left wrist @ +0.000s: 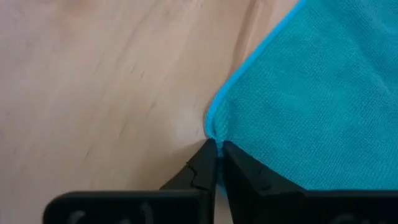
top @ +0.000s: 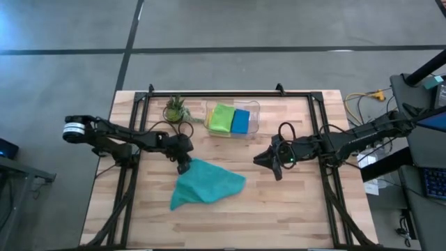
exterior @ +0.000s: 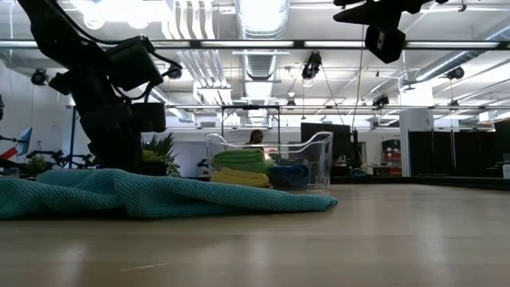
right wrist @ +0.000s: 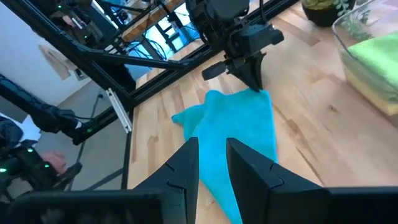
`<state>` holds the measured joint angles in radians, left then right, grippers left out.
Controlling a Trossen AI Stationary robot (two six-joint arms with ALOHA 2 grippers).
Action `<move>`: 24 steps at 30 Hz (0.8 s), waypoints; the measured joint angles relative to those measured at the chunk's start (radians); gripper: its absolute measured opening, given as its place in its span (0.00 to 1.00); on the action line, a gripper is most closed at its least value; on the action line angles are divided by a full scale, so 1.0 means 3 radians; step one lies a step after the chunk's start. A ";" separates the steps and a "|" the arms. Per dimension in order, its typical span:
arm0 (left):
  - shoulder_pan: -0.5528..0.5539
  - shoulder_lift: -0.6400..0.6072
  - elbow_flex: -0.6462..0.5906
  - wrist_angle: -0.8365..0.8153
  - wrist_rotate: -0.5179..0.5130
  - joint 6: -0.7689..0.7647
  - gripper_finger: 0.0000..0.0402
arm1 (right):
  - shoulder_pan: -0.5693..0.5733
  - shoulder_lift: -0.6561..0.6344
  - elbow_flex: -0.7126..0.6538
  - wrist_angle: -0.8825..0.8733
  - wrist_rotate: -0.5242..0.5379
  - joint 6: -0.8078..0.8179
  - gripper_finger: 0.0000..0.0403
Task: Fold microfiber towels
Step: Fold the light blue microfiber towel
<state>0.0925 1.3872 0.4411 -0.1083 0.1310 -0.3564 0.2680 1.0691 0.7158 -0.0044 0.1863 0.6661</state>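
Note:
A teal towel (top: 208,183) lies rumpled on the wooden table (top: 300,209), left of centre; it also shows in the low view (exterior: 159,195). My left gripper (top: 183,166) is down at the towel's far left corner and is shut on it. My right gripper (top: 268,162) is nearly shut and empty. It hangs well above the table, to the right of the towel (right wrist: 236,124). The lime green towel (top: 222,117), the blue towel (top: 240,121) and the yellow towel (exterior: 243,178) lie folded in a clear bin (top: 254,110). My left gripper pinches the teal towel's hemmed edge at its far left corner (left wrist: 213,132) between its two fingertips (left wrist: 205,167). The fingers point down, slanting in from the table's left. The corner is puckered at the tips, and the rest of the towel lies on the table.
The clear bin stands at the table's far middle, with a small potted plant (top: 175,109) to its left. A black frame (top: 320,125) runs along the table's far, left and right sides. Bare wood lies near and right of the towel.

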 joint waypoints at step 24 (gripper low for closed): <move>-0.0016 -0.1196 0.0736 -0.0018 0.0140 -0.0014 0.00 | -0.0751 0.1196 0.0166 0.1374 -0.0872 -0.0029 0.40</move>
<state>0.0878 1.0284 0.6617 -0.1137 0.1730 -0.3605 0.0428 1.4279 0.7655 0.4078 -0.0752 0.6573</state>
